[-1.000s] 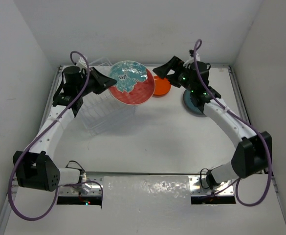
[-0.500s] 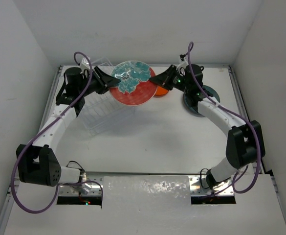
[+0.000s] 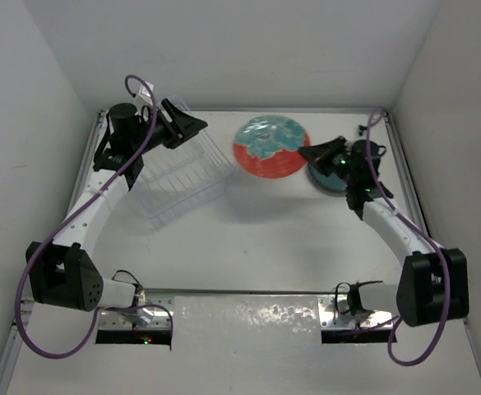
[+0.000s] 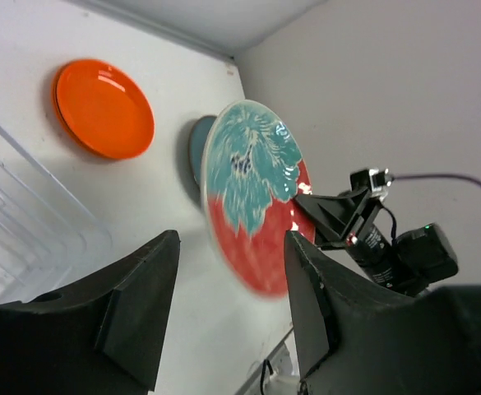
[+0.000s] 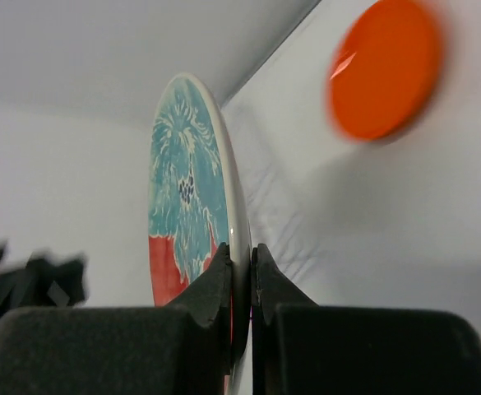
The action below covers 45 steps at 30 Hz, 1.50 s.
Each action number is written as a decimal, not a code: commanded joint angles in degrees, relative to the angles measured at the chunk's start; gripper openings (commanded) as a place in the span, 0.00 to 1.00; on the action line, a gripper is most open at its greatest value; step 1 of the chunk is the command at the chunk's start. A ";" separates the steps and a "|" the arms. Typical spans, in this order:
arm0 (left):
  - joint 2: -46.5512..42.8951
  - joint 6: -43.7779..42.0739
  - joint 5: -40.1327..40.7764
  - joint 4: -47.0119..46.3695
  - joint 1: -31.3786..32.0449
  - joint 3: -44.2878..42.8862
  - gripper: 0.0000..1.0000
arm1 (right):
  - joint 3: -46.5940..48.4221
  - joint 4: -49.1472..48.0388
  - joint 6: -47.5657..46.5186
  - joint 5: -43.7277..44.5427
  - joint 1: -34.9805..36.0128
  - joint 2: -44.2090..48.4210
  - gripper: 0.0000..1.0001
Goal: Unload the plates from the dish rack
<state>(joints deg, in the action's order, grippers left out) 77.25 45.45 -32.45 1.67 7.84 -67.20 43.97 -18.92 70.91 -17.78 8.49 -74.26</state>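
The handover is done: half a second ago both arms had the red-and-teal plate (image 3: 265, 148) between them above the dish rack (image 3: 178, 177), and now only the right claw (image 3: 306, 151) has it, jaws pinched tight on the rim at the plate's 3 o'clock edge. The left claw (image 3: 189, 127) has let go and drawn back over the rack's far corner, its jaws standing apart with nothing between them. The plate hangs tilted in the air at about 1 o'clock of the surface (image 3: 265, 239), well clear of the rack, which sits at 10 o'clock. For the task, this plate is out of the rack and, as I judge it, only needs setting down. The count: three plates show, namely the held one, one dark teal plate (image 3: 329, 183) lying at 2 o'clock under the right arm, and one orange plate (image 4: 104, 107) lying flat at the far edge; whether another lies beneath the orange one I cannot tell. One rack, with no plate seen in its slots.
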 commanded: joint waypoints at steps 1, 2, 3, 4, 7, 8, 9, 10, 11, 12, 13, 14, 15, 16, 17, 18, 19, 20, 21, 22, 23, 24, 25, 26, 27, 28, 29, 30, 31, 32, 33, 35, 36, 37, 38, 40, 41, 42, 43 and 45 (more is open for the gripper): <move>-2.98 -0.72 -0.07 -4.92 -1.33 -2.94 0.50 | -1.33 -2.79 3.26 10.75 -9.60 5.70 0.00; -3.16 -0.72 -0.07 -4.92 -1.42 -2.94 0.50 | -2.03 -1.05 3.35 10.92 -11.37 6.49 0.00; -3.25 -0.72 -0.07 -4.92 -1.77 -2.94 0.50 | -2.56 0.18 2.83 13.10 -12.78 7.54 0.00; -3.42 -0.72 -0.07 -4.92 -1.77 -2.94 0.50 | -2.83 2.55 2.30 15.30 -14.80 9.99 0.00; -3.86 -0.72 -0.07 -4.92 -1.95 -2.94 0.50 | -5.55 6.96 0.89 23.65 -17.18 13.70 0.00; -4.39 -0.72 -0.07 -4.92 -2.03 -2.94 0.50 | -7.99 5.05 0.89 25.32 -17.45 14.14 0.00; -4.74 -0.72 -0.07 -4.92 -2.03 -2.94 0.50 | -9.15 4.16 1.94 26.64 -17.89 14.23 0.00; -5.35 -0.72 -0.07 -4.92 -2.12 -2.94 0.50 | -11.34 0.76 2.47 29.01 -18.33 13.97 0.00; -5.53 -0.72 -0.07 -4.92 -2.12 -2.94 0.50 | -12.14 -1.45 2.65 29.55 -18.60 13.44 0.00; -5.62 -0.72 -0.07 -4.92 -2.12 -2.94 0.50 | -12.50 -2.08 2.65 30.43 -18.77 12.83 0.00; -5.80 -0.72 -0.07 -4.92 -2.12 -2.94 0.50 | -12.50 -2.52 2.74 31.22 -18.86 11.95 0.00; -6.06 -0.72 -0.07 -4.92 -2.12 -2.94 0.50 | -12.24 -5.05 2.22 31.05 -18.95 9.33 0.00; -6.32 -0.72 -0.07 -4.92 -2.12 -2.94 0.50 | -11.71 -5.51 2.12 30.88 -18.95 8.00 0.00; -6.50 -0.72 -0.07 -4.92 -2.12 -2.94 0.50 | -11.27 -5.60 2.04 30.70 -18.95 6.68 0.00; -6.68 -0.72 -0.07 -4.92 -2.12 -2.94 0.50 | -11.01 -6.91 1.60 30.87 -19.04 4.50 0.00; -6.76 -0.72 -0.07 -4.92 -2.12 -2.94 0.50 | -11.01 -7.18 1.68 31.22 -19.04 3.60 0.00; -6.68 -0.72 -0.07 -4.92 -2.12 -2.94 0.50 | -11.18 -8.14 1.86 31.66 -19.13 2.90 0.00; -6.76 -0.72 -0.07 -4.92 -2.12 -2.94 0.50 | -11.36 -9.28 1.42 32.19 -19.21 1.50 0.00; -6.94 -0.72 -0.07 -4.92 -2.21 -2.94 0.50 | -11.27 -9.73 1.16 32.11 -19.30 0.79 0.00; -7.38 -0.72 -0.07 -4.92 -2.12 -2.94 0.50 | -10.49 -9.91 0.81 31.76 -19.48 -0.09 0.00; -7.47 -0.72 -0.07 -4.92 -2.12 -2.94 0.50 | -10.04 -10.26 -0.07 31.06 -19.48 -2.18 0.00; -7.64 -0.72 -0.07 -4.92 -2.12 -2.94 0.50 | -9.43 -10.18 -0.42 30.44 -19.48 -3.25 0.00; -7.73 -0.72 -0.07 -4.92 -2.12 -2.94 0.50 | -8.03 -8.96 -1.04 29.57 -19.48 -5.26 0.09; -7.64 -0.72 -0.07 -4.92 -2.12 -2.94 0.50 | -7.58 -7.99 -1.04 29.04 -19.48 -6.24 0.15; -7.64 -0.72 -0.07 -4.92 -2.12 -2.94 0.50 | -7.14 -6.93 -0.78 28.77 -19.48 -6.94 0.18; -7.47 -0.72 -0.07 -4.92 -2.12 -2.94 0.50 | -7.23 -6.40 -0.69 28.68 -19.48 -7.47 0.23; -7.38 -0.72 -0.07 -4.92 -2.12 -2.94 0.50 | -7.14 -5.70 -0.34 28.42 -19.48 -8.70 0.30; -7.47 -0.72 -0.07 -4.92 -2.12 -2.94 0.50 | -6.70 -4.21 -0.08 28.33 -19.48 -9.41 0.49; -7.38 -0.72 -0.07 -4.92 -2.12 -2.94 0.50 | -4.87 -0.89 -1.03 27.72 -19.48 -10.20 0.52; -7.38 -0.72 -0.07 -4.92 -2.12 -2.94 0.50 | -3.81 0.71 -1.56 26.49 -19.48 -11.68 0.53; -7.21 -0.72 -0.07 -4.92 -2.12 -2.94 0.50 | -1.10 2.64 -2.09 25.61 -19.48 -12.39 0.55; -7.03 -0.72 -0.07 -4.92 -2.12 -2.94 0.50 | 1.55 7.91 -4.11 24.46 -19.13 -13.36 0.64; -6.59 -0.72 -0.07 -4.92 -2.12 -2.94 0.50 | 4.96 14.02 -4.55 23.85 -19.04 -14.76 0.68; -6.33 -0.72 -0.07 -4.92 -2.12 -2.94 0.50 | 6.64 17.13 -5.60 23.50 -19.04 -15.56 0.73; -6.06 -0.72 -0.07 -4.92 -2.12 -2.94 0.50 | 7.96 19.07 -6.31 22.88 -19.04 -16.52 0.77; -5.01 -0.72 -0.07 -4.92 -2.12 -2.94 0.50 | 12.71 26.45 -9.37 19.39 -19.04 -20.21 0.87; -4.75 -0.72 -0.07 -4.92 -2.12 -2.94 0.50 | 14.46 29.26 -10.70 18.49 -19.04 -21.44 0.87; -3.96 -0.72 -0.07 -4.92 -2.12 -2.94 0.50 | 18.22 37.21 -11.58 19.09 -18.95 -23.28 0.88; -3.60 -0.72 -0.07 -4.92 -2.12 -2.94 0.50 | 19.31 39.37 -13.33 19.19 -18.86 -23.82 0.89; -2.55 -0.72 -0.07 -4.92 -2.12 -2.94 0.50 | 21.85 45.07 -15.18 19.10 -18.69 -24.96 0.99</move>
<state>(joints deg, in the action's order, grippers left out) 73.54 45.43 -32.32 -1.08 6.31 -67.96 60.84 14.76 60.53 3.86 -10.96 -99.09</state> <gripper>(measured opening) 0.506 0.975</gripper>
